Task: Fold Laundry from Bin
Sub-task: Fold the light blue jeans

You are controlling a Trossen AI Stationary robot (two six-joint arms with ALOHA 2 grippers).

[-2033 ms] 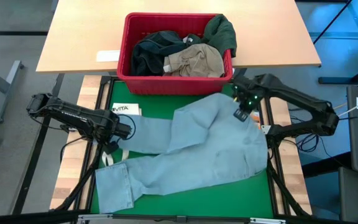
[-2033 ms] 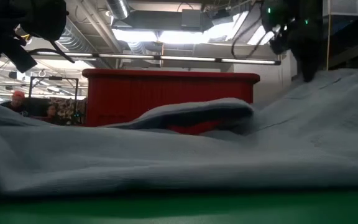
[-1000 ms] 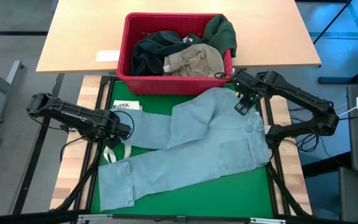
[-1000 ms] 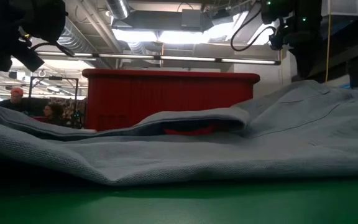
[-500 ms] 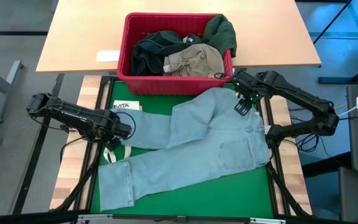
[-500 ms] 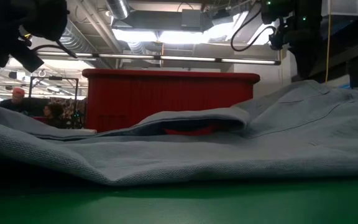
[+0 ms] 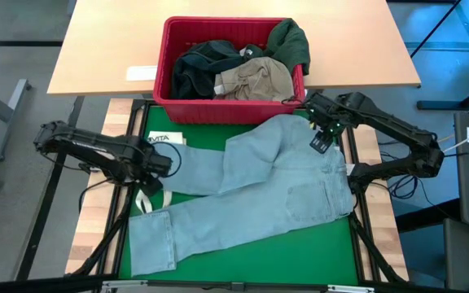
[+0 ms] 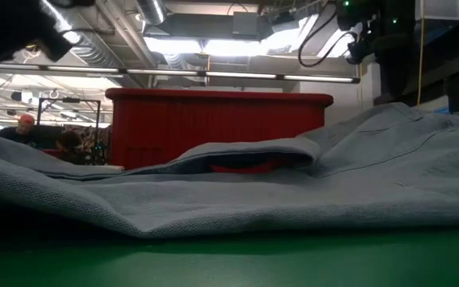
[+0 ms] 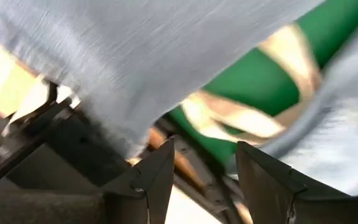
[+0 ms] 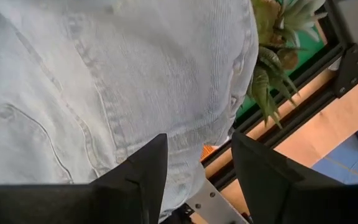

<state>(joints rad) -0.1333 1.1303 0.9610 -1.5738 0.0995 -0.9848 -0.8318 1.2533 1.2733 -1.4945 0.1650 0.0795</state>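
Green mat (image 7: 243, 256) on a wood-edged table (image 7: 82, 236), with a tan desk (image 7: 104, 49) abutting its far edge.

Left gripper (image 7: 163, 165): near the mat's left edge, just beside one leg of the jeans (image 7: 259, 191); fingers (image 9: 151, 180) parted, nothing between them. Arm reaches in low from the table's left side.

Right gripper (image 7: 322, 134): over the jeans' waist at the mat's far right corner; fingers (image 10: 142, 171) apart, empty. Arm bends in from the right edge.

Jeans: light blue, spread flat across the mat, waist at the right, legs running toward the left and the near left corner. Bare green strip along the near edge.

Tote bag (image 7: 149, 199): white loops showing under the leg at the left edge.

Bin (image 7: 163, 85): red, on the desk's near edge, holding dark, khaki (image 7: 255, 80) and green (image 7: 290, 42) garments.

Person (image 8: 24, 127): in the room behind.
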